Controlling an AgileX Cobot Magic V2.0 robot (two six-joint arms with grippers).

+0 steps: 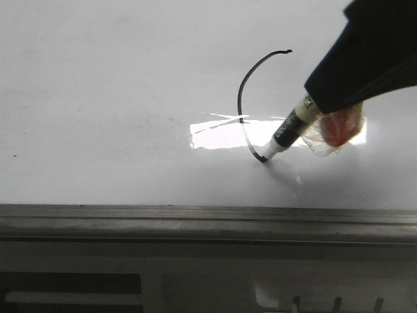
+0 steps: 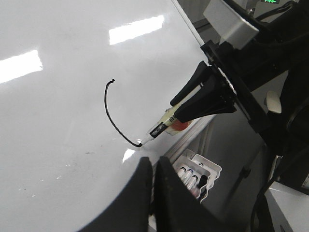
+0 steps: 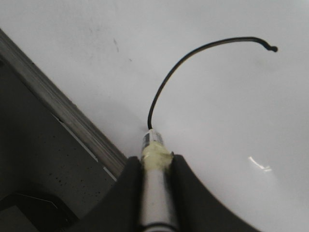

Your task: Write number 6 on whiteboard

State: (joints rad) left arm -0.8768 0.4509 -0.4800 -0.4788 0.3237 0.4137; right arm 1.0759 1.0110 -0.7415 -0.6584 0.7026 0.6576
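The glossy whiteboard (image 1: pixel 98 98) lies flat with a grey metal rail (image 1: pixel 195 222) along its near edge. On it is a thin black curved line (image 1: pixel 242 98), only a stem with no closed loop; it also shows in the left wrist view (image 2: pixel 108 104) and the right wrist view (image 3: pixel 193 55). My right gripper (image 1: pixel 326 98) is shut on the marker pen (image 1: pixel 287 134), whose tip touches the board at the line's lower end (image 1: pixel 263 160). The pen shows between the right fingers (image 3: pixel 154 164). My left gripper (image 2: pixel 153 166) is shut and empty, above the board's edge.
A white tray (image 2: pixel 200 176) holding several markers sits below the board's rail, beyond the left gripper. Glare patches lie on the board (image 1: pixel 221 134). The right arm's black body (image 2: pixel 227 92) stands over the board's edge.
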